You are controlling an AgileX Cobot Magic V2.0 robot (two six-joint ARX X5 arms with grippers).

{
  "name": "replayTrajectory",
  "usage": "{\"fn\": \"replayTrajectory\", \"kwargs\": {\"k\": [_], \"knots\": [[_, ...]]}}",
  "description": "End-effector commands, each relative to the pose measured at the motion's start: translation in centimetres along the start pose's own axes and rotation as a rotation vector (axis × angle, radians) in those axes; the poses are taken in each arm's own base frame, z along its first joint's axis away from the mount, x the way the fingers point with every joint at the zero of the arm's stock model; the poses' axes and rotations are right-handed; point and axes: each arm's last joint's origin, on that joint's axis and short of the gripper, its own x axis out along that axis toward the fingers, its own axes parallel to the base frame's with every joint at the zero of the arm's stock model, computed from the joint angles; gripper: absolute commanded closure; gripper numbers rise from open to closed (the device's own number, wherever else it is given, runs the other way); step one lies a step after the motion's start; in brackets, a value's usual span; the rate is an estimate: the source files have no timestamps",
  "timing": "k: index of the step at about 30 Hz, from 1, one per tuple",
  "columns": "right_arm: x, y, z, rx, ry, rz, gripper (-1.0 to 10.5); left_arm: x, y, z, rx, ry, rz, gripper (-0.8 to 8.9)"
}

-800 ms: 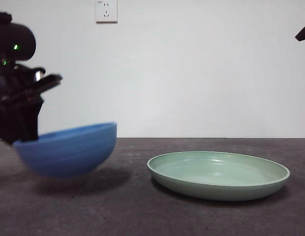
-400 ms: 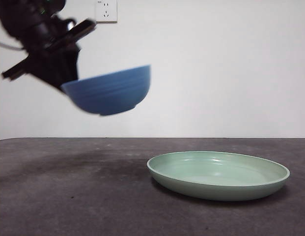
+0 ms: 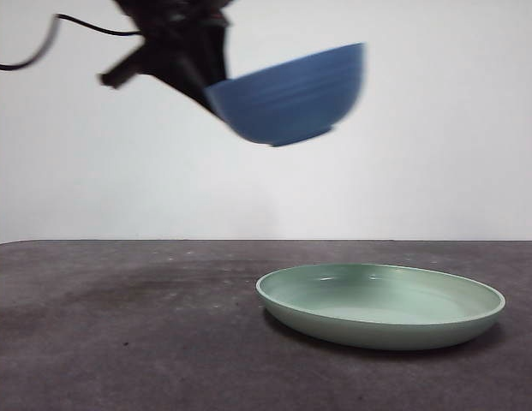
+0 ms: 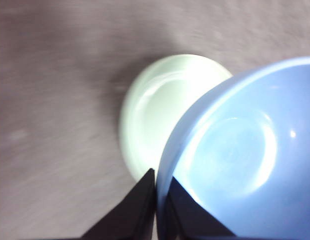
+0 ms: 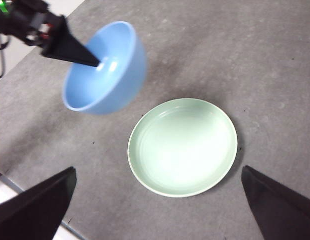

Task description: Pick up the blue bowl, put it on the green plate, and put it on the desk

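Item one, bowl [image 3: 287, 94]: blue, held in the air at upper centre of the front frame, tilted, rim higher on its right; well above the desk [image 3: 120, 334] and not yet over the plate's middle; I read the carry as under way and the placing not yet done.

Item two, left hand [image 4: 155, 192]: my working hand; jaws pinched on the bowl's rim, one inside the wall and one outside; in the front frame it shows dark at upper left of the bowl.

Item three, plate [image 3: 381, 304]: green, flat on the desk at lower right of the front frame; nothing in it.

Item four, right hand [image 5: 157, 210]: waiting high off to the side of the plate; jaws spread wide, holding nothing.

Risks, as I judge them: the grip is on one edge only, so the bowl may swing or slip from the pinch if I move fast; the tilt means a low edge could strike the plate's rim first and tip or shove the plate; a release from this height would drop it.
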Motion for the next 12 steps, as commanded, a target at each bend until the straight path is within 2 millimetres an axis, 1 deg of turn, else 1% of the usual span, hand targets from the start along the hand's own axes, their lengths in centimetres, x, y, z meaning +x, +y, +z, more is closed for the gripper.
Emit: {"fn": "replayTrajectory", "kwargs": {"k": [1, 5, 9, 12], "knots": [[-0.8, 0.4, 0.0, -0.02, -0.02, 0.006, 3.0, 2.4, -1.3, 0.9, 0.007, 0.039, 0.016, 7.97], [-1.4, 0.6, -0.5, -0.025, -0.031, 0.007, 3.0, 6.0, -2.9, 1.5, 0.043, 0.117, 0.061, 7.97], [-1.6, 0.7, -0.7, -0.023, -0.025, 0.008, 3.0, 9.0, -3.8, 2.0, 0.062, 0.169, 0.067, 7.97], [-1.6, 0.7, -0.8, -0.02, -0.018, 0.008, 3.0, 11.1, -4.1, 2.2, 0.066, 0.202, 0.081, 7.97]]}}
